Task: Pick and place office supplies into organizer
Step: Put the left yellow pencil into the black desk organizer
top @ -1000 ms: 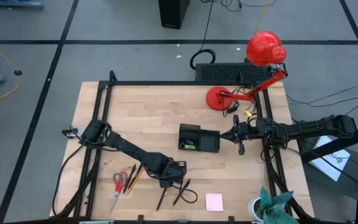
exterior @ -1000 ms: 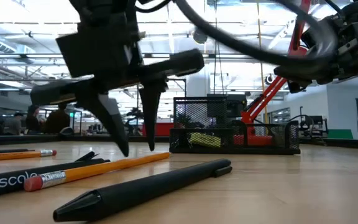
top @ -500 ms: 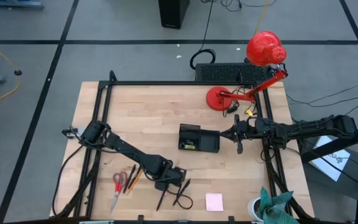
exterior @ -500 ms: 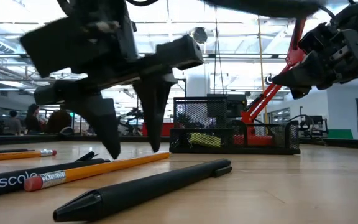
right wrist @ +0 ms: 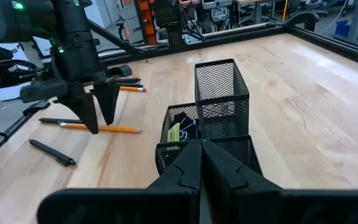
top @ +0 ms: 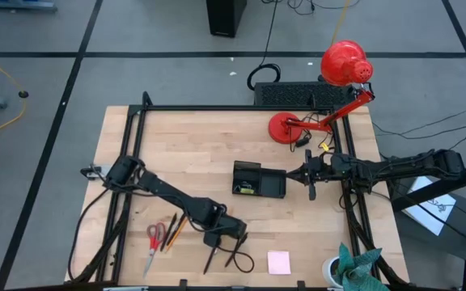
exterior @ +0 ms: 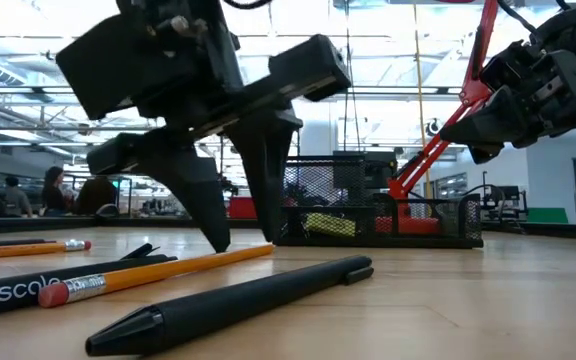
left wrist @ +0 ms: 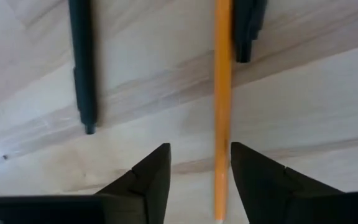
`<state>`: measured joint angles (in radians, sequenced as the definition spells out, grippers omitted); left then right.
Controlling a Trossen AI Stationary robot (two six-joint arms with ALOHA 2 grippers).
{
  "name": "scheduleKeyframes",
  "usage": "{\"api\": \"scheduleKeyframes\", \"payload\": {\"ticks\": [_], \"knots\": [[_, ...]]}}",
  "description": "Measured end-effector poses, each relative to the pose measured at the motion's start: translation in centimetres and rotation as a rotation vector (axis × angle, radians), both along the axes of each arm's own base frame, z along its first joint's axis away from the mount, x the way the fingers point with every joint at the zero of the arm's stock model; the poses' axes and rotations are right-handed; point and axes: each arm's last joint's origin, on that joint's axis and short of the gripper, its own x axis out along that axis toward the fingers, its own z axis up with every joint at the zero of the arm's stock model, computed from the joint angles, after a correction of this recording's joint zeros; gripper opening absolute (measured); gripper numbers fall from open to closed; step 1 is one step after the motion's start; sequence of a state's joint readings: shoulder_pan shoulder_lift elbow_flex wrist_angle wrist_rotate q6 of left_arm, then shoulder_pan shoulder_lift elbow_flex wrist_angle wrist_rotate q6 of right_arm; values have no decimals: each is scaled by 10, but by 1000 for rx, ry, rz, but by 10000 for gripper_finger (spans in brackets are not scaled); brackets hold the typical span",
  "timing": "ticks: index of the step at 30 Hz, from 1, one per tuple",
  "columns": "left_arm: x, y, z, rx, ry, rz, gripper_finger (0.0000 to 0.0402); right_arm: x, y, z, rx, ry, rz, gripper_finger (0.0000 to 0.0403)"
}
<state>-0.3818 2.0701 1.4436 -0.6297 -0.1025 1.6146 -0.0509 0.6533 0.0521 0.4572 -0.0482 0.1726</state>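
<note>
Left wrist view: left gripper (left wrist: 199, 168) parted, empty, pencil (left wrist: 221, 106) between tips. High view hides this. Right gripper (right wrist: 199, 152) closed, empty, beside organizer (right wrist: 213, 118).

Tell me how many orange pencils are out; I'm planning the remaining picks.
2. One pencil lies on the table between the left gripper's open fingers, not gripped. The other pencil lies beside the red scissors. More could be hidden under the arm.

The word "scale" is printed in white letters on a long black pen (exterior: 18, 291) lying on the table.
</note>
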Motion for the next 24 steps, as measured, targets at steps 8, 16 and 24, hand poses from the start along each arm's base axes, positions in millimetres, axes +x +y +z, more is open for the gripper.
{"api": "scheduleKeyframes", "payload": {"ticks": [8,16,24], "knots": [[-4,11,-11,-44,26,13,139,0,0,0,0,-1,0,4],[-5,13,-16,-80,32,71,108,0,0,0,-1,-1,0,4],[-1,16,-16,-135,17,174,74,0,0,0,-2,-1,0,4]]}}
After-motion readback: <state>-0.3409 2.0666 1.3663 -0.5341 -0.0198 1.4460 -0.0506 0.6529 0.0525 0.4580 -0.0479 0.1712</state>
